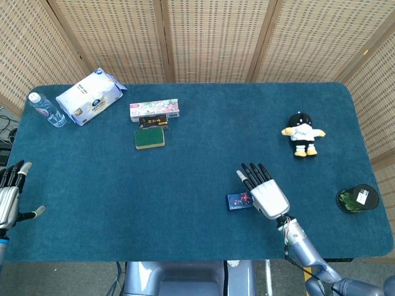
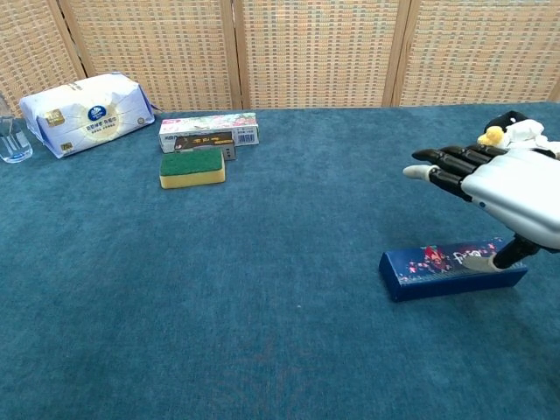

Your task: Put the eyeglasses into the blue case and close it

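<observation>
One closed blue case (image 2: 452, 269), right robot hand (image 2: 503, 188) above; thumb seemingly touching lid

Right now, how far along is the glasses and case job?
The blue case lies shut on the table; no eyeglasses show, presumably inside. The right hand is above it, fingers spread, thumb tip touching the lid. The left hand idles. Only moving the hand away seems left.
</observation>
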